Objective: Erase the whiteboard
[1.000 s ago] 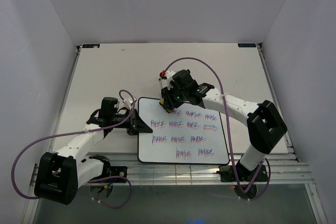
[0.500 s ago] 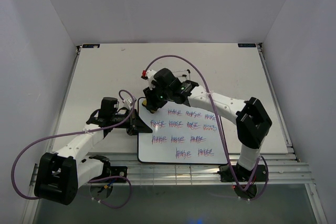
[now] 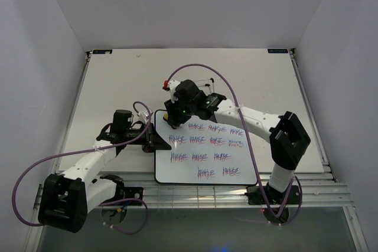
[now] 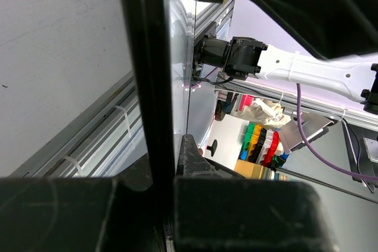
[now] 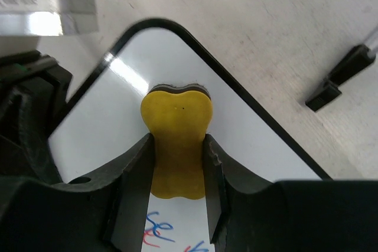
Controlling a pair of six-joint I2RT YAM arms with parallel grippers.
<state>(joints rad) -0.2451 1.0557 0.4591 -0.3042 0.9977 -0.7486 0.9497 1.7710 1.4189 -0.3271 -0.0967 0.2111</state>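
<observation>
The whiteboard [image 3: 204, 151] is held up near the table's front edge, with rows of red-blue scribbles across its right and middle parts. My right gripper [image 3: 173, 119] is shut on a yellow bone-shaped eraser [image 5: 176, 140] and presses it on the board's top-left corner [image 5: 136, 69], where the surface is white. My left gripper [image 3: 155, 141] is shut on the board's left black frame edge [image 4: 142, 87]. Scribbles show just below the eraser in the right wrist view.
A black wire stand [image 5: 342, 78] lies on the table beyond the board's top edge. An aluminium rail [image 3: 201, 190] runs along the table's front. White walls enclose the table on three sides.
My right gripper swept left with the eraser along the board's top row to the top-left corner, then shifted slightly right and down. The scribbles look the same. The left arm stayed put.
</observation>
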